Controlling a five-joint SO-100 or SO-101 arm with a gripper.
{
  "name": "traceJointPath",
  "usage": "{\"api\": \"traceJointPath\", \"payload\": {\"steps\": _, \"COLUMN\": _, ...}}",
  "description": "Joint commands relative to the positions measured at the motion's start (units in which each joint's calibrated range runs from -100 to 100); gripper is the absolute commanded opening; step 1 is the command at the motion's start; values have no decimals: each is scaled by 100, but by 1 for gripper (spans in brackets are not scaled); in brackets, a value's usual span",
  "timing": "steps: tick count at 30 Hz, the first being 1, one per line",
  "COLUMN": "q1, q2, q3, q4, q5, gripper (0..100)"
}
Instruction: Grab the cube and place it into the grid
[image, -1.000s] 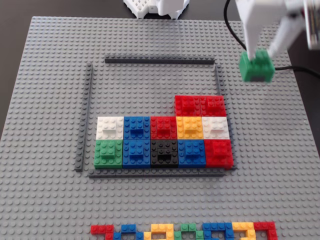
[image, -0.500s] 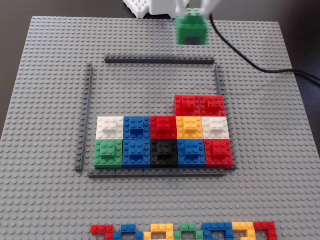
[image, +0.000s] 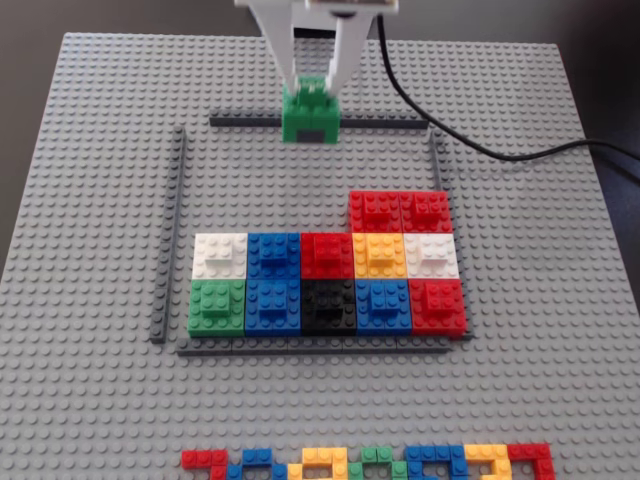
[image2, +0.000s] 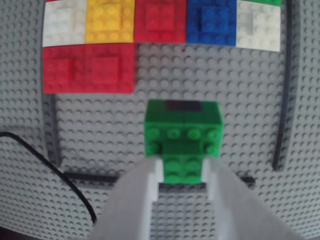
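**Green cube pinched at the far edge of the grid**

Green plastic fills the tool (image2: 182, 167): we see its two white fingers (image2: 145, 192) closed on the raised top stud block of the green cube (image2: 182, 132), one finger on each side. In the fixed view the tool (image: 313, 85) comes down from the top edge, and the cube (image: 311, 115) sits at the far dark rail (image: 400, 122) of the frame; whether it rests on the bench (image: 540, 300) or hangs just above it, we cannot tell.

We judge the cube to be light, rigid and hard-skinned, so it will not deform, but its smooth moulded faces could slip or twist between bare plastic fingers. The narrow upper block looks to us like the right place to hold: it leaves the wider base free to seat on the studs.

Beyond the cube, the frame holds two full rows of coloured cubes along the near rail, and two red cubes (image: 400, 211) start a third row at the right of the fixed view. The open studs beside them (image: 270, 190) look like the next free places. A black cable (image: 480, 140) trails across the bench outside the frame, and loose bricks (image: 370, 465) line the near edge.
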Motion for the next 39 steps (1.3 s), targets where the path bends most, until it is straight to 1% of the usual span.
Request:
{"api": "traceJointPath", "payload": {"steps": 1, "q1": -26, "q2": 471, "q3": -172, "q4": -208, "q5": 24, "gripper": 0}}
{"api": "traceJointPath", "payload": {"steps": 8, "q1": -107, "q2": 1434, "q3": -543, "q4": -335, "q5": -29, "gripper": 0}}
{"api": "traceJointPath", "payload": {"steps": 13, "q1": -180, "q2": 1803, "q3": -779, "q4": -393, "q5": -83, "gripper": 0}}
{"api": "traceJointPath", "payload": {"steps": 23, "q1": -423, "q2": 2147, "q3": -1268, "q4": -310, "q5": -200, "gripper": 0}}
{"api": "traceJointPath", "payload": {"steps": 39, "q1": -394, "q2": 2440, "q3": -1295, "q4": -393, "q5": -225, "gripper": 0}}
